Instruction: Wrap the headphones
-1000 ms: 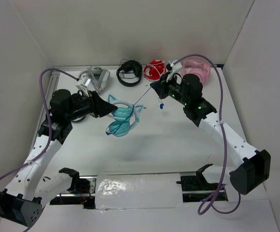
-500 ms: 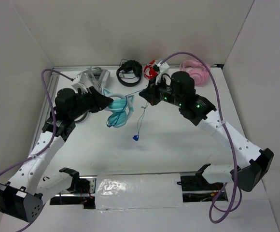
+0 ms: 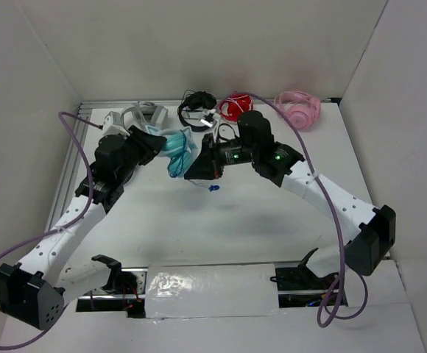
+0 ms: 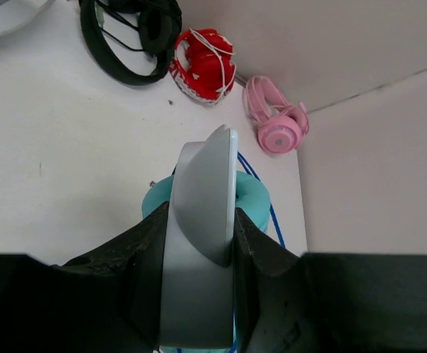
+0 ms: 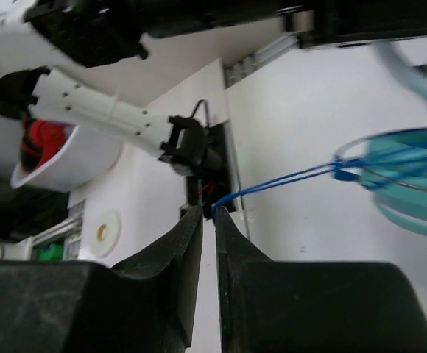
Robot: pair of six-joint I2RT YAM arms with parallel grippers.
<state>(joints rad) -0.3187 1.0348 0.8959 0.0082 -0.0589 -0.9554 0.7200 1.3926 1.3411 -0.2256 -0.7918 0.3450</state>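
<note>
The teal headphones (image 3: 177, 145) hang off the table in my left gripper (image 3: 160, 144). In the left wrist view the jaws are shut on the pale headband (image 4: 199, 220), with a teal cup (image 4: 252, 197) below and the thin blue cable (image 4: 274, 217) beside it. My right gripper (image 3: 196, 170) sits just right of the headphones. Its jaws (image 5: 208, 213) are nearly closed and pinch the blue cable (image 5: 287, 179), which runs taut to the headphones (image 5: 412, 173). The cable's blue plug (image 3: 213, 189) dangles below the right gripper.
Along the back edge lie grey-white headphones (image 3: 141, 116), black headphones (image 3: 197, 110), red headphones (image 3: 235, 105) and pink headphones (image 3: 298, 109). White walls enclose the left, back and right sides. The arms' bases and a foil strip (image 3: 206, 283) line the near edge.
My right gripper has moved left, close to the headphones, carrying the cable. My left gripper has turned the headphones towards the back. The dangling plug moved left and towards the front.
</note>
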